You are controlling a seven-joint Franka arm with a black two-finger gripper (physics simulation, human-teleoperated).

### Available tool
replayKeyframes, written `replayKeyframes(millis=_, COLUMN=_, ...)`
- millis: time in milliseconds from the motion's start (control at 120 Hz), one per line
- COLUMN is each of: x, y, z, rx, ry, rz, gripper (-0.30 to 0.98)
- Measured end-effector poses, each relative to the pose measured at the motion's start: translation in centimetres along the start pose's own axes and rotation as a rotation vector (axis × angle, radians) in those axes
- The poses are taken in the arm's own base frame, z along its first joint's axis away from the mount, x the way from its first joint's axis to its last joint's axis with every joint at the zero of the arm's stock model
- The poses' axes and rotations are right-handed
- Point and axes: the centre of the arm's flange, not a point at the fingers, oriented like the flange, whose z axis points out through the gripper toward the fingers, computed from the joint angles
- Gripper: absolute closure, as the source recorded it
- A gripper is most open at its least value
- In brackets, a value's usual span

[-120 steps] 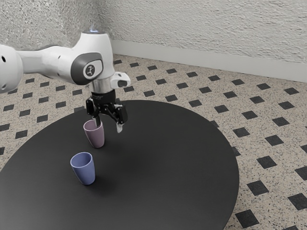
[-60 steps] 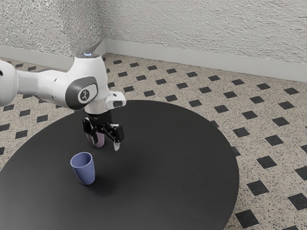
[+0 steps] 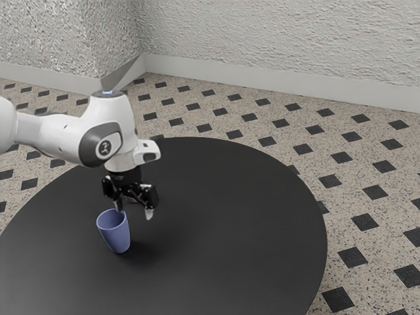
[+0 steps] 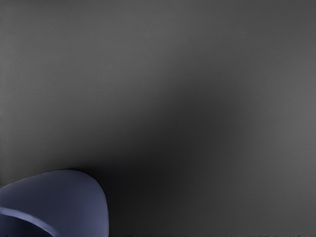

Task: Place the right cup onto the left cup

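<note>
The blue cup (image 3: 117, 237) stands unstacked, near the gripper (image 3: 134, 209), which is spread and empty. Grasping, lifting and stacking remain.

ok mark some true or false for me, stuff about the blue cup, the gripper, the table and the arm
1. The blue cup stands upright. True.
2. The gripper is clamped shut on the blue cup. False: its jaws stand apart.
3. The table has a rounded edge. True.
4. The tabletop is bright white. False: it is black.
5. The arm comes in from the exterior view's left. True.
6. The blue cup lies on the floor. False: it is on the table.
</note>
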Motion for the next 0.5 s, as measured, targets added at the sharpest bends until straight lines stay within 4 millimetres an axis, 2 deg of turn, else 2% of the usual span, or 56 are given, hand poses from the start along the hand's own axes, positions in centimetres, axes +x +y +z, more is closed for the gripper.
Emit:
replayKeyframes(millis=200, x=-0.5, y=-1.0, z=0.3, rx=-0.001, ry=0.004, rz=-0.021, gripper=0.0)
replayKeyframes(millis=350, x=-1.7, y=-1.7, z=0.3, rx=-0.001, ry=0.011, rz=-0.033, gripper=0.0)
replayKeyframes(millis=500, x=-2.1, y=-0.8, z=0.4, rx=0.001, ry=0.015, rz=-0.015, gripper=0.0)
